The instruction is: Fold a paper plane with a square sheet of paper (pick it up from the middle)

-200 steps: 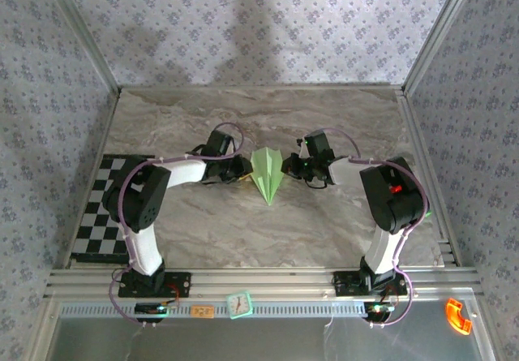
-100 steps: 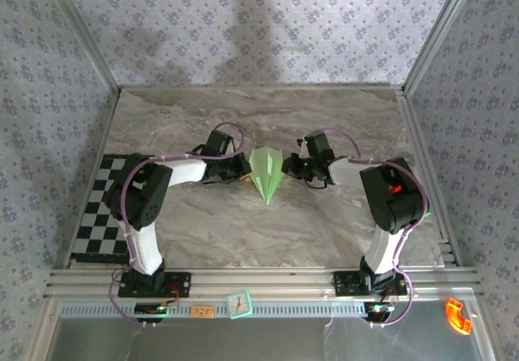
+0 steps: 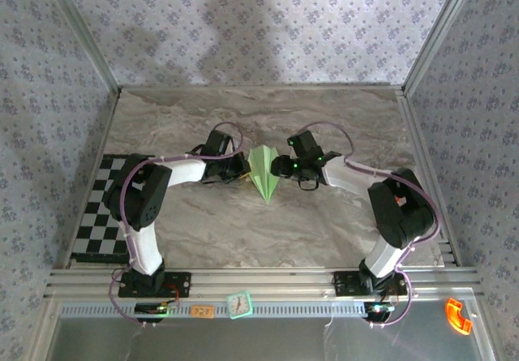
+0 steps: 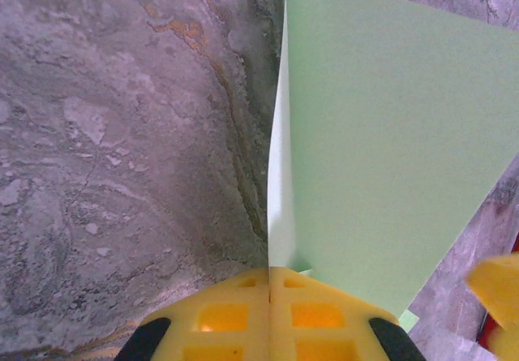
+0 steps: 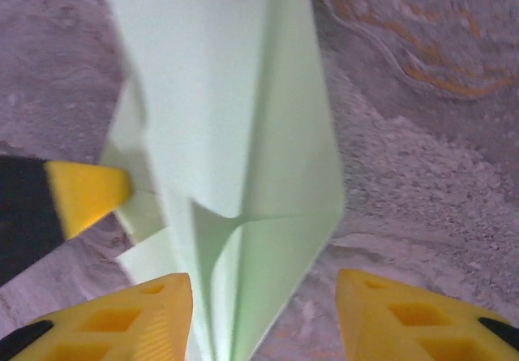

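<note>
While my left gripper [image 4: 269,284] clamps the paper plane [image 5: 243,126], my right gripper [image 5: 261,286], jaws apart astride it, should close squarely on the crease.

Top view is lit softly and evenly from above, and a broad grey shadow is thrown across the back wall [image 3: 235,20]. The right wrist shot is smeared by motion blur, so the paper [image 5: 235,118] edges are softened. Left wrist view is rendered sharper.
</note>
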`<state>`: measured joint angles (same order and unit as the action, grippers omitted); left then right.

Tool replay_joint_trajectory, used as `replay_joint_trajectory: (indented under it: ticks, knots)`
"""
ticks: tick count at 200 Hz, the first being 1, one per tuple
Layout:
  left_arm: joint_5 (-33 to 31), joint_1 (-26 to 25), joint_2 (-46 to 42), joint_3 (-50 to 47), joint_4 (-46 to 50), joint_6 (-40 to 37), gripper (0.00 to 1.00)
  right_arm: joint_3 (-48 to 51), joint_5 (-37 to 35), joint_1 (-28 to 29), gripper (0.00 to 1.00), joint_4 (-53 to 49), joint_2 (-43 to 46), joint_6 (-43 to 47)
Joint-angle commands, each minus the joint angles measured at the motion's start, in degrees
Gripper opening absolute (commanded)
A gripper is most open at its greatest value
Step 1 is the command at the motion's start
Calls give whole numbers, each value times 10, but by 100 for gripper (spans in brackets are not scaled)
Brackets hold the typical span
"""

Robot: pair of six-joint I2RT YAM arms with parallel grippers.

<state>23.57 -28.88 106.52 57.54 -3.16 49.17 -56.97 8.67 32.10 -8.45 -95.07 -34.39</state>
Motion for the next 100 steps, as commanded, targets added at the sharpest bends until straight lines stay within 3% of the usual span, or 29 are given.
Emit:
replay_joint_trajectory:
  ticks: [1,34,100]
  knots:
    - [-2,-4,-21,11,10,5,3,-23,-86,30,59,-75,20,32]
    - [-2,-6,-22,16,17,6,3,-48,-91,72,72,-95,-1,45]
    - [3,-6,-22,19,19,7,3,-109,-124,123,86,-132,-84,52]
